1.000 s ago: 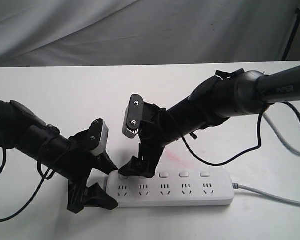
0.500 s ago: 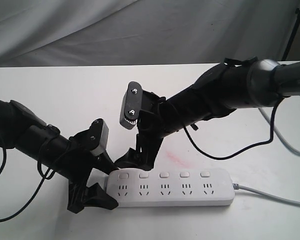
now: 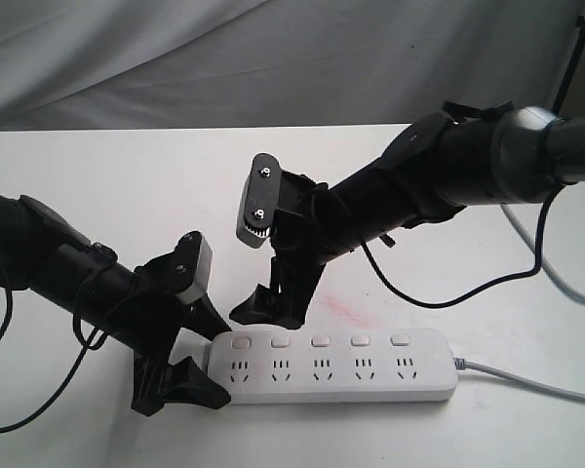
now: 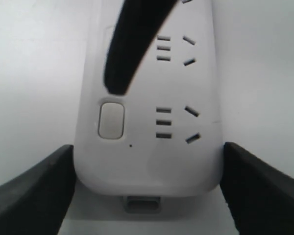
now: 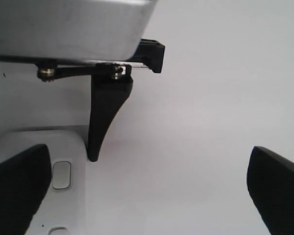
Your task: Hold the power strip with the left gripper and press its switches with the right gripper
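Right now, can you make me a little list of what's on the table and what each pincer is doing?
Table: white
Power strip: white, lying flat, five sockets, grey cord leaving one end
Switches: five in a row, one by each socket
Left pincer: closed on the end of the strip away from the cord
Right pincer: open, hanging just above that same end, seemingly touching no switch

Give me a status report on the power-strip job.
Done: the left gripper straddles one end of the power strip, fingers against both sides. In hand: the right gripper hangs open close above the switches at that end, touching none. Left: pressing; whether any is already pressed does not show.
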